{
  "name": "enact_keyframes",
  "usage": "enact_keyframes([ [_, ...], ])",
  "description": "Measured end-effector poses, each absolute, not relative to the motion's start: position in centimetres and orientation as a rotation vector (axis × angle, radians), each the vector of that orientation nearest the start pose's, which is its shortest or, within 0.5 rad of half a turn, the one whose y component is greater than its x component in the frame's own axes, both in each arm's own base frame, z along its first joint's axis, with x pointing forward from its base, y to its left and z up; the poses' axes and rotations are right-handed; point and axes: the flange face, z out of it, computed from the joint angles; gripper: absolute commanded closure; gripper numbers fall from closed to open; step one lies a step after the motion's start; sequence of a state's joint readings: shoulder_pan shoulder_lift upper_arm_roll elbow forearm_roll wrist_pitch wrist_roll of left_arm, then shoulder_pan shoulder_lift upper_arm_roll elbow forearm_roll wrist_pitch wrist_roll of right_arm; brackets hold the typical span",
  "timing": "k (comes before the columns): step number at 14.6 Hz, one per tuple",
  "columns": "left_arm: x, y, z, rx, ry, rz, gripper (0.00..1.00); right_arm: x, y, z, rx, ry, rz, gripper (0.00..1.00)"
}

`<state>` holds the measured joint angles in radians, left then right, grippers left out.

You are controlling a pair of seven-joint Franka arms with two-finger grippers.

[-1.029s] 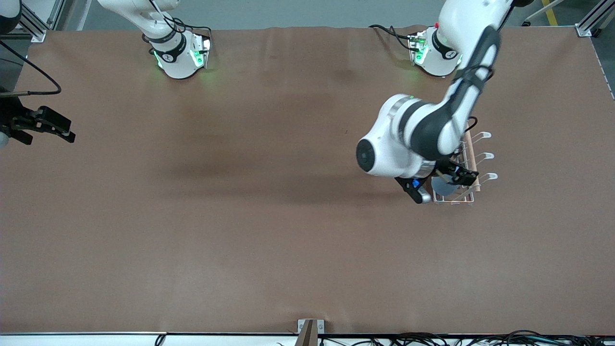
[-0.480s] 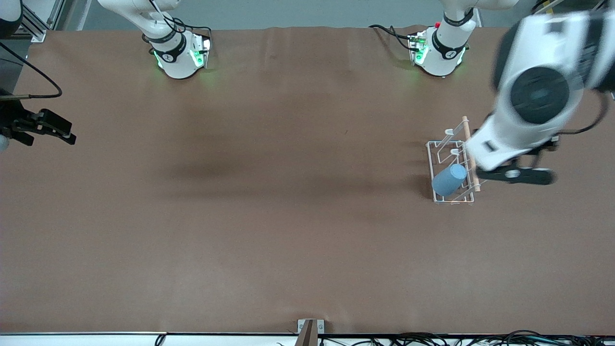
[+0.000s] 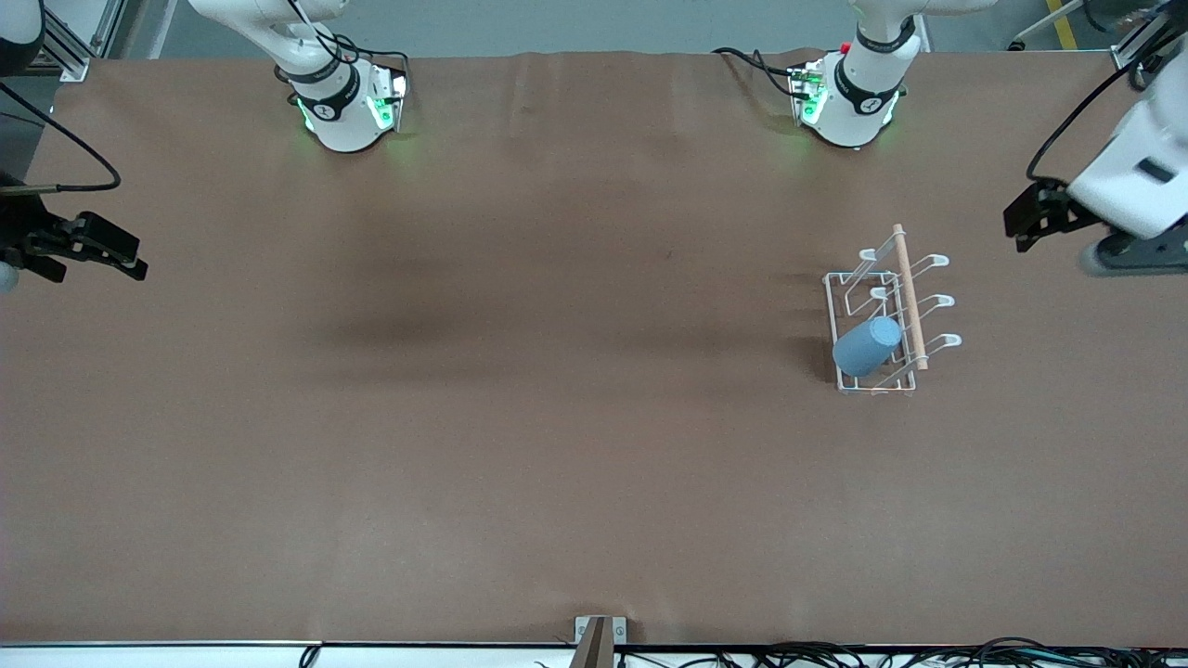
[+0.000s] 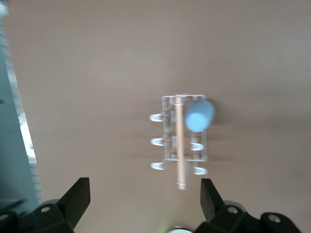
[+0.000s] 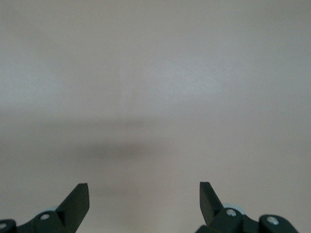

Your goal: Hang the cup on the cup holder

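Matte tapered cup point(image 3: 867, 346) on wire cup holder point(image 3: 845, 380)

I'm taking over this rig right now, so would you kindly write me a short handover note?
Left end effector: open, empty, up at the left arm's end of the table.
Right end effector: open, empty, waiting at the right arm's end.
Cup: hung on a prong of the holder, at the end nearer the front camera, with nothing gripping it.
Done: the hanging.
Left: apparently nothing; just check that the cup sits firm.
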<state>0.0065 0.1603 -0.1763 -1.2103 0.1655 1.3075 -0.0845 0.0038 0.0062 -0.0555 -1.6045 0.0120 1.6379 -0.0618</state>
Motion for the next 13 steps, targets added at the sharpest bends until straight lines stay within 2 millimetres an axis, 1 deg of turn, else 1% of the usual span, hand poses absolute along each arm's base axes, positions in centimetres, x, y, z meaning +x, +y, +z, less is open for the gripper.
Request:
enact_keyframes([
  [2, 56.6, -1.8, 68.6, -3.109, -0.033, 0.069, 0.00, 56.2, -2.8, 61.0, -3.131, -0.014, -0.040, 0.00],
  [3, 56.5, -0.1, 68.7, -3.135, -0.058, 0.070, 0.00, 56.2, -2.8, 61.0, -3.131, -0.014, -0.040, 0.00],
  [4, 56.5, 0.4, 68.8, -3.147, -0.065, 0.072, 0.00, 56.2, -2.8, 61.0, -3.131, -0.014, -0.040, 0.00],
  [5, 56.4, 0.3, 68.8, -3.150, -0.060, 0.073, 0.00, 56.2, -2.8, 61.0, -3.131, -0.014, -0.040, 0.00],
  [8, 55.6, -1.9, 68.6, -3.143, -0.009, 0.069, 0.00, 56.2, -2.8, 61.0, -3.131, -0.013, -0.040, 0.00],
  [10, 54.1, -2.5, 68.5, -3.131, 0.003, 0.042, 0.00, 56.2, -2.8, 61.0, -3.131, -0.013, -0.042, 0.00],
  [13, 51.6, -2.6, 67.7, -3.124, 0.075, 0.032, 0.00, 56.3, -2.8, 61.1, -3.131, -0.013, -0.045, 0.00],
])
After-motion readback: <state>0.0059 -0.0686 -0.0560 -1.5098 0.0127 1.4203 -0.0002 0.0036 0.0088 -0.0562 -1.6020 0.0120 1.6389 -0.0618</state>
